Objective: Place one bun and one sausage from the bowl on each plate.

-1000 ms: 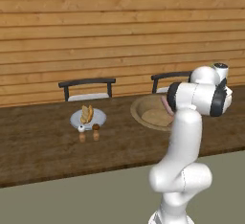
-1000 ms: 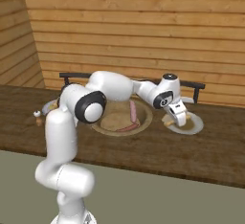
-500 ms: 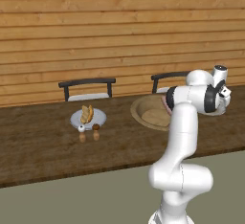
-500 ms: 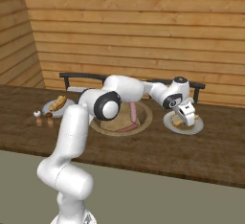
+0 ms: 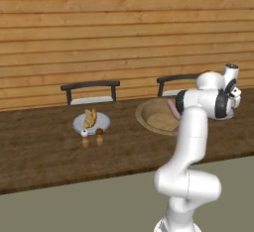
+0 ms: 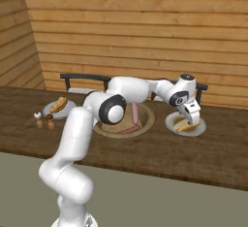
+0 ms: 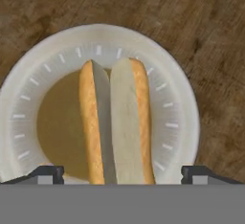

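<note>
- Hand view is looking straight down on a split golden-crusted hot dog bun with a pale cut inside (image 7: 116,122), lying on a round pale grey-white plate with little tick marks round its rim (image 7: 179,122). The bun's near end is getting cut off at the bottom of the view, so I can't tell how far it runs.
- The two dark finger tips (image 7: 46,174) are standing wide apart, one on each side of the bun, not touching it and gripping nothing.
- Right base view is showing the white two-finger gripper (image 6: 190,117) hanging just above that plate, with the bun under it. The jaws are too small there to judge.
- Left base view is hiding the right-hand plate behind the arm.
- The big shallow tan-brown wooden bowl (image 6: 145,125) is sitting between the two plates on the dark wooden table (image 6: 145,148), partly blocked by the arm. Pinkish sausages (image 6: 132,116) are lying in it; can't tell how many.
- The other pale plate (image 5: 79,124) is sitting well left, already carrying a bun (image 5: 90,118). Whether a sausage is lying there too is hard to make out.
- Two tiny shakers (image 5: 92,136) are standing just beside that plate.
</note>
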Tool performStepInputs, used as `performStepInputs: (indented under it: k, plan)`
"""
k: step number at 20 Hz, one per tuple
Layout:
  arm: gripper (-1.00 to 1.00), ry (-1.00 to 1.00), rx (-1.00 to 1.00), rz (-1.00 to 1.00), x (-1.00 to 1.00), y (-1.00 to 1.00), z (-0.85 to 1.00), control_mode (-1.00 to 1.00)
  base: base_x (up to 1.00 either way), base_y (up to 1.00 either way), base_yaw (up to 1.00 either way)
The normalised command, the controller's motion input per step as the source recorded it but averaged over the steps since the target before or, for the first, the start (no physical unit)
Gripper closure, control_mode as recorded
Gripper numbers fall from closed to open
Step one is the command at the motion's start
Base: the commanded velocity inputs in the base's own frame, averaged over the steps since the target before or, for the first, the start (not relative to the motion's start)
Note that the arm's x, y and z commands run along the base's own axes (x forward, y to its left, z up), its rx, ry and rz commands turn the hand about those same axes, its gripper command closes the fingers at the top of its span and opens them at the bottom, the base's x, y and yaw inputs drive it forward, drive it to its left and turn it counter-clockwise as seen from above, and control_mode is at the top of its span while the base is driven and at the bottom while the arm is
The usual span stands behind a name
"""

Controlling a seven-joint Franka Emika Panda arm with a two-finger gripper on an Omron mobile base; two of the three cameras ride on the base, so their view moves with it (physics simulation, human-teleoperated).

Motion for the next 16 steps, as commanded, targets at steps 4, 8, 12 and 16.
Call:
performStepInputs:
  k: [4,8,12,16]
  plan:
    - [-1.0,-0.19,0.0,0.16,-0.91,0.42,0.95,-1.0,0.0,0.0,0.0]
    - [-1.0,-0.04,-0.08,0.35,-0.64,0.98,0.91,-1.0,0.0,0.0,0.0]
    - [-1.0,0.0,-0.16,0.41,-0.35,1.0,0.66,-1.0,0.0,0.0,0.0]
    - [-1.0,0.01,-0.06,0.48,-0.23,1.0,-0.02,-1.0,0.0,0.0,0.0]
